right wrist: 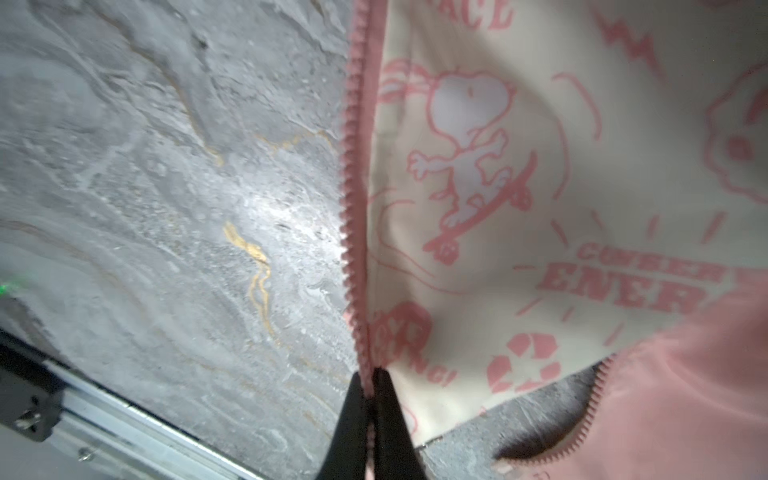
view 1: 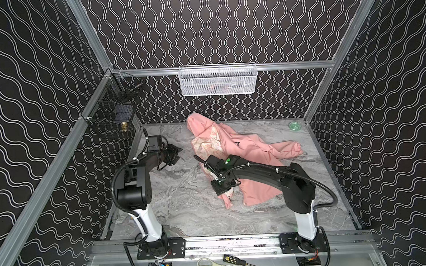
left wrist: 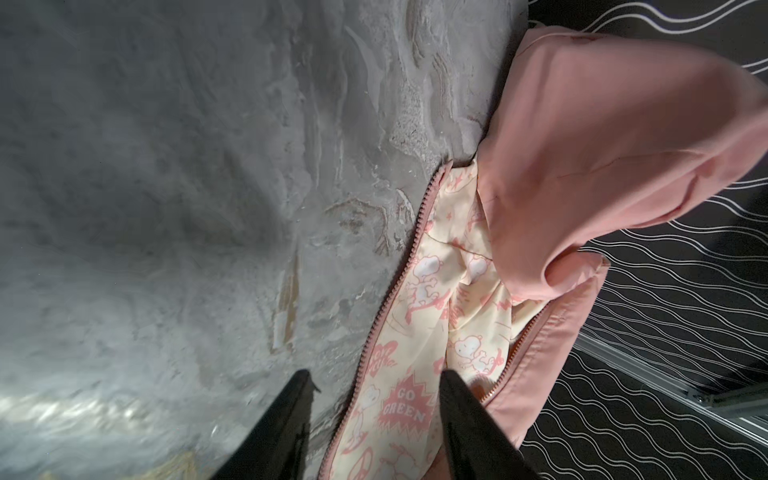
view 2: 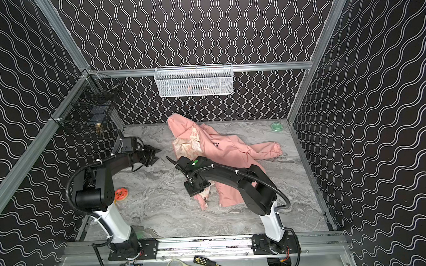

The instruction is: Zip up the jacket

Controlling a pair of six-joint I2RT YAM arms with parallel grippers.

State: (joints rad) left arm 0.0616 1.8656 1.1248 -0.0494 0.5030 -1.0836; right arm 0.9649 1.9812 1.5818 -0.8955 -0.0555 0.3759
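Jacket [view 1: 251,149] lies unzipped on the table [view 1: 180,204], hood [view 1: 198,122] pointing to 12 o'clock, hem [view 1: 257,199] to 6. Right tool [right wrist: 371,376] pinches its zipper edge [right wrist: 353,187] near the hem; left tool [view 1: 177,152] hangs released at 9 o'clock.

salmon-pink thin fabric jacket [view 1: 237,147] | unzipped, lying rumpled | cream cartoon lining showing | far-middle of grey marble tabletop [view 1: 185,209]

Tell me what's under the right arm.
The jacket: the right claw is shut on its zipper edge, beside the cream lining. The right arm hides the jacket's middle from above, but the zipper there can be seen from the wrists.
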